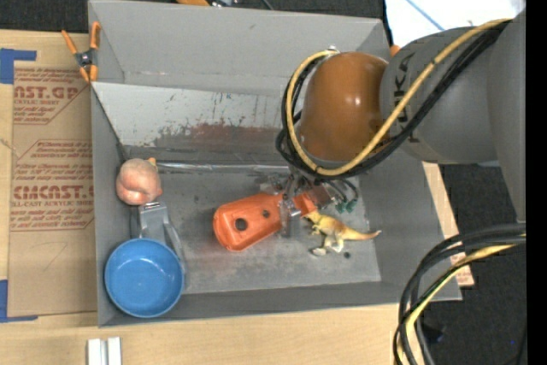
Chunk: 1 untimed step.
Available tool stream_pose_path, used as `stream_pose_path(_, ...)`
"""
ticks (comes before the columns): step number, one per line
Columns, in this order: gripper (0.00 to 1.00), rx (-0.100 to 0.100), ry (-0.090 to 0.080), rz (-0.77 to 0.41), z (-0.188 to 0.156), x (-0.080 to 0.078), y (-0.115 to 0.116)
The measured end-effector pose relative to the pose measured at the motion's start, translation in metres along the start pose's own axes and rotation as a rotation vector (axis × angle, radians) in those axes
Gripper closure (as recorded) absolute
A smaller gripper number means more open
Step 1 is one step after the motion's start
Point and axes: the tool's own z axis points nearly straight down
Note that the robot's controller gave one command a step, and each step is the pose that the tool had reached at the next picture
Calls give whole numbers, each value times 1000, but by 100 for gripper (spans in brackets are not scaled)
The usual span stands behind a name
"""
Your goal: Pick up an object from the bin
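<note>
My gripper (289, 205) hangs low in the middle of the bin, under the arm's orange dome, its metal parts at the right end of one of its own fingers, an orange piece with a dark hole in its top. This finger is tilted slightly up to the right. Just right of the gripper lies a small yellow toy dinosaur (335, 228). Whether the fingers touch or close on anything is hidden by the wrist.
A blue bowl (144, 276) sits in the near left corner with a clear plastic piece (156, 222) against its far rim. A pink rounded toy (138, 181) rests by the left wall. The arm covers the bin's right back part.
</note>
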Motion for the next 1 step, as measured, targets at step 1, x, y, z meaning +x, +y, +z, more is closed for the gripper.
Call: stream_pose_path(1,100,1,-4,0,-26,-1,0)
